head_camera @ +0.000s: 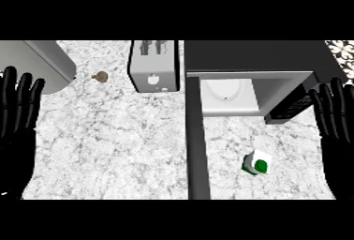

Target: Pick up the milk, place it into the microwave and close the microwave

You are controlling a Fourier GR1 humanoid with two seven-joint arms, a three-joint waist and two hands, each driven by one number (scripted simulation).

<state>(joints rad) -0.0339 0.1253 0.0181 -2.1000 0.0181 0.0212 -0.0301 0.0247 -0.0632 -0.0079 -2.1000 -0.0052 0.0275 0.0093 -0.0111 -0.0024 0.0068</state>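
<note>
The milk (257,163) is a small white carton with a green mark on its side, standing slightly tilted on the marbled bench, just right of the microwave's open door (196,140). The microwave (256,70) stands open, a white plate (227,90) inside its cavity.

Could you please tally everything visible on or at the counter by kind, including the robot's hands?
Milk carton: 1
Microwave, door open: 1
Toaster: 1
Small brown object, too small to identify: 1
Hands, left hand and right hand, both open at the edges: 2
Large grey object at the back left: 1
Total: 7
</note>
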